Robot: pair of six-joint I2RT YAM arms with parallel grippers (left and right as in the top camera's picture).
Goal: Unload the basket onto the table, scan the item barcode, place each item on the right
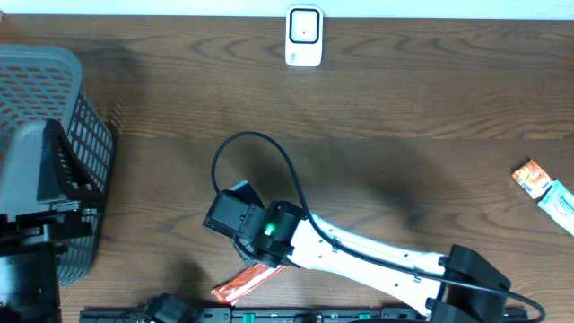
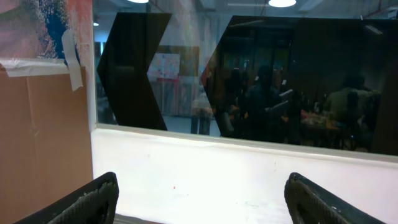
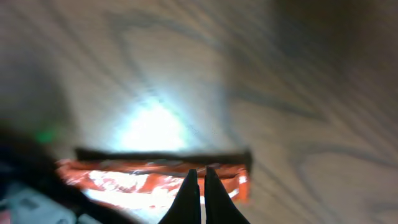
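- Right fingers pressed together over the glossy, crinkled orange-red packet; we cannot tell if they pinch it.
- Packet lies on the wood-grain table, well apart from the white, rounded scanner: we judge scanning not begun.
- Left fingers spread, empty.

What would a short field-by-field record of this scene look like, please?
left gripper: open, empty, facing a window
right gripper: shut, tips at the red packet; cannot tell whether it is pinched
white device: far edge of the table, probably the scanner
basket: grey, left side
second packet: orange and teal, right edge
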